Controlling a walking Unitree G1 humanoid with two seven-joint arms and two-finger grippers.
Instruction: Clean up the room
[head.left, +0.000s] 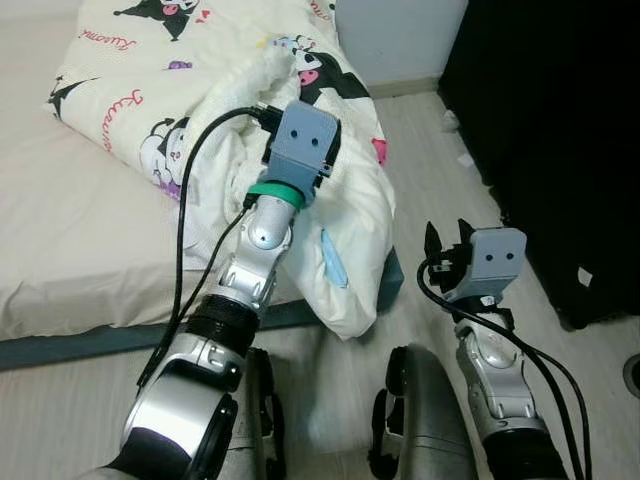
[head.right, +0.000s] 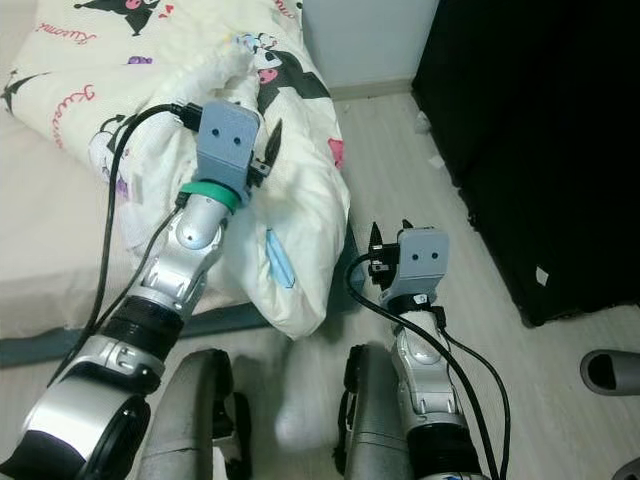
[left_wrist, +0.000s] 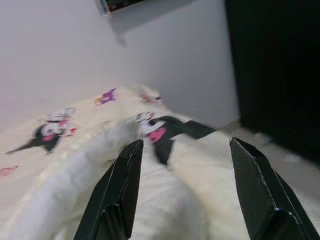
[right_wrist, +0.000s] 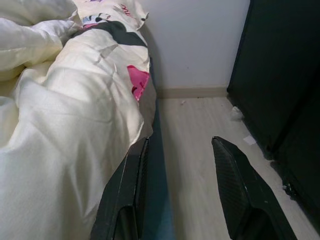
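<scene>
A cream quilt (head.left: 230, 90) printed with black and pink cartoon figures lies crumpled on the bed and hangs over its near corner. On the hanging part rests a light blue face mask (head.left: 333, 262). My left gripper (left_wrist: 186, 145) hovers just above the quilt's raised fold. It is open, with nothing between its fingers (head.right: 272, 138). My right gripper (head.left: 447, 232) is held low over the floor beside the bed's corner, to the right of the hanging quilt. It is open and holds nothing.
The mattress (head.left: 70, 250) spreads to the left on a dark base (head.left: 60, 350). A black wardrobe (head.left: 560, 120) stands on the right. Small paper scraps (head.left: 465, 160) lie on the pale wood floor near it. A grey slipper (head.right: 610, 370) sits at the far right.
</scene>
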